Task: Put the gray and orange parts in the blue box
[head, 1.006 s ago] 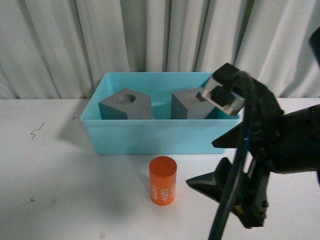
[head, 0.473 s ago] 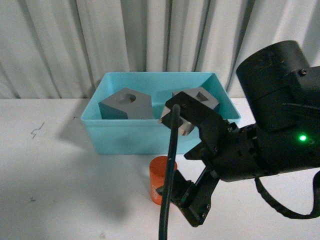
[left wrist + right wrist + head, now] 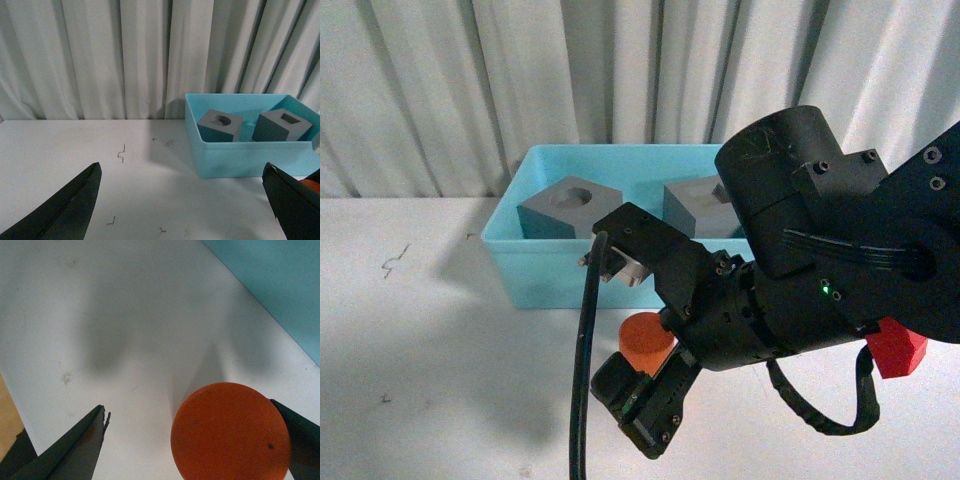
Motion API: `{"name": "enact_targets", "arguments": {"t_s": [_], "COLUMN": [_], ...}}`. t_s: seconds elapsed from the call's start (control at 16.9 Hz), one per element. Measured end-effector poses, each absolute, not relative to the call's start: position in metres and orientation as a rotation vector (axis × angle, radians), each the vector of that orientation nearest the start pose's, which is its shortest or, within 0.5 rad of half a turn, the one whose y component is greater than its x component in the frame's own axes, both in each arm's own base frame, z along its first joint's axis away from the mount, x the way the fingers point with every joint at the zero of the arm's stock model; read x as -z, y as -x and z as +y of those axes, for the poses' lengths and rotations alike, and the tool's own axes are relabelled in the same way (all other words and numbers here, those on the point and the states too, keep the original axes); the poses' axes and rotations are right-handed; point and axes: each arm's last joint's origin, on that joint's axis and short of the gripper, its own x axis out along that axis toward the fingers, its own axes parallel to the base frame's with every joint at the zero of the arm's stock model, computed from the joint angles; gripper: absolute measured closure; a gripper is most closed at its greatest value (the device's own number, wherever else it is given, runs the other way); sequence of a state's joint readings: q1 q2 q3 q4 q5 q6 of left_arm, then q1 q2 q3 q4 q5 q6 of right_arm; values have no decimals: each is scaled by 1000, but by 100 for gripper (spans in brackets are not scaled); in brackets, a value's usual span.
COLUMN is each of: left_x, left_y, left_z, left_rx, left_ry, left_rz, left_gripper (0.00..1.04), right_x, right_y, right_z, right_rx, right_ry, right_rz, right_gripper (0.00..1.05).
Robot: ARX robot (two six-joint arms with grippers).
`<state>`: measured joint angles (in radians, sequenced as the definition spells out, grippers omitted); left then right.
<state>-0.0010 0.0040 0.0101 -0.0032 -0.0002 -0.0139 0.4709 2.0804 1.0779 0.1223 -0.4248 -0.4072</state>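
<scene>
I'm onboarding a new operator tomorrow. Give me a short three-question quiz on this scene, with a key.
1. True or false: the gray cube with the round recess and the gray cube with the square recess both sit inside the blue box.
2. Where is the orange cylinder? A) in the box B) on the table in front of the box C) on top of a cube
3. Fill in: the right end effector is ____, with one finger on either side of the cylinder.
Key: 1 true; 2 B; 3 open.
</scene>
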Motion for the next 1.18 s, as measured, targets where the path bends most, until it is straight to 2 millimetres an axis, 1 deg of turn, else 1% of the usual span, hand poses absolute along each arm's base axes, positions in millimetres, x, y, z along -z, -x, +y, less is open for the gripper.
{"name": "enact_targets", "arguments": {"t_s": [0.06,0.3,0.36,0.47,0.53,0.59,0.65,0.77,0.83,0.89,0.95,1.01,1.07,1.12,1.18], "left_x": [-166,-166,-166,-166,-166,-166,-166,-166,-166,-166,-166,-166,-166,-166,-166], "left_y": [-97,-97,-97,-97,-97,-97,-97,-97,-97,-97,-97,-97,-97,-97,-97], "left_z": [0,0,0,0,0,0,0,0,0,0,0,0,0,0,0], "left_rx": [1,1,1,1,1,1,1,0,1,1,1,1,1,0,1], "left_ry": [14,14,14,14,14,14,14,14,14,14,14,14,14,14,14], "left_rz": [-3,-3,-3,-3,-2,-3,-3,-2,-2,-2,-3,-2,-2,-2,-2], "left_gripper": [7,7,7,7,7,7,7,7,7,7,7,7,7,7,7], "right_x": [-88,-91,-91,-99,-113,-135,-173,-263,-292,-299,-287,-264,-239,-219,-211], "right_y": [-344,-346,-347,-341,-340,-341,-344,-359,-369,-379,-394,-409,-420,-430,-437], "right_z": [191,193,191,188,184,182,173,146,135,129,130,135,145,156,167], "right_rx": [-1004,-979,-965,-957,-948,-933,-888,-723,-629,-551,-491,-452,-428,-406,-396], "right_ry": [380,396,401,402,384,359,306,210,182,153,132,103,82,63,38], "right_rz": [724,719,718,713,682,608,489,209,108,83,114,183,253,306,317], "right_gripper": [11,52,56,57,57,57,57,57,57,57,57,57,57,57,57]}}
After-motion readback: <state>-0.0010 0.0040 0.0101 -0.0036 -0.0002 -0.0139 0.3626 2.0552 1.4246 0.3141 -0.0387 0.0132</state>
